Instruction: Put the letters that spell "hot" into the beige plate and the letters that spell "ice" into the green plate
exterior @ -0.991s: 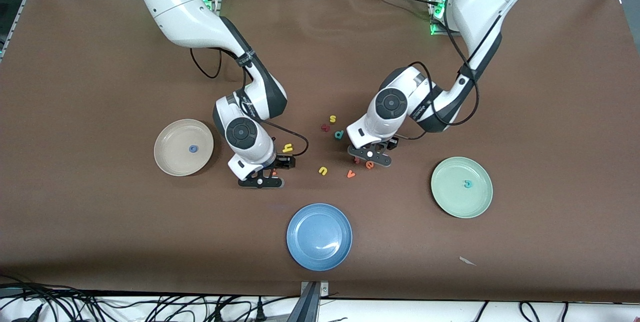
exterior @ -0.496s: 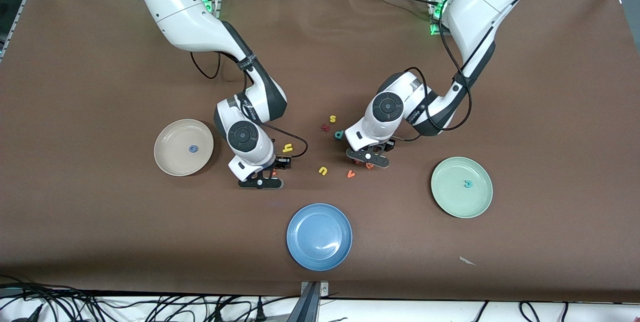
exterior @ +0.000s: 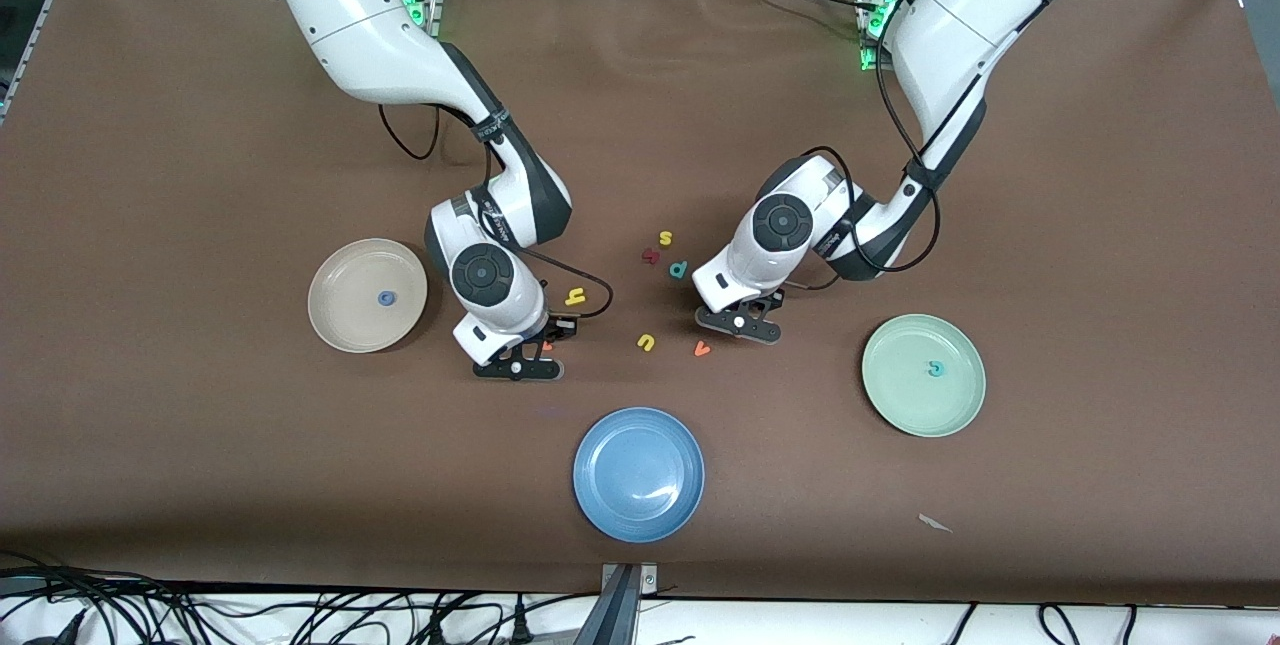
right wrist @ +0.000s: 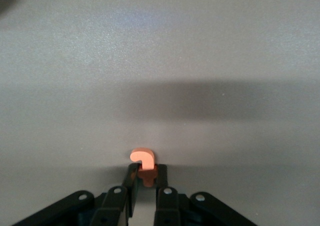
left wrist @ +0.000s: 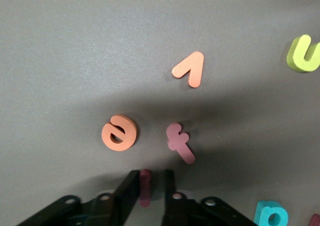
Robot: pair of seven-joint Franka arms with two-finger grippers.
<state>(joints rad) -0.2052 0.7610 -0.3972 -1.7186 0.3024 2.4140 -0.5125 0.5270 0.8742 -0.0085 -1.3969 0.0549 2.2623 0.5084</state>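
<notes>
Near the blue plate (exterior: 639, 474), the left hand (left wrist: 149, 188) is closing on the dark red "i" (left wrist: 145, 187), and the right hand (right wrist: 145, 182) is clamped on the orange "t" (right wrist: 144, 162), each low at the surface (exterior: 1080, 225). The orange-red "e" (left wrist: 119, 132) lies by the left hand.

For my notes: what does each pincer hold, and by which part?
Right pincer: orange "t", by its crossbar. Left pincer: nothing yet, still closing on the dark red "i".

You look down from a high front camera facing both arm bases, taking in the whole worktop (exterior: 1050, 175). Each wrist camera looks close down past its own jaws; the left shares the orange "v" (exterior: 702, 349) (left wrist: 189, 69) with the front.
</notes>
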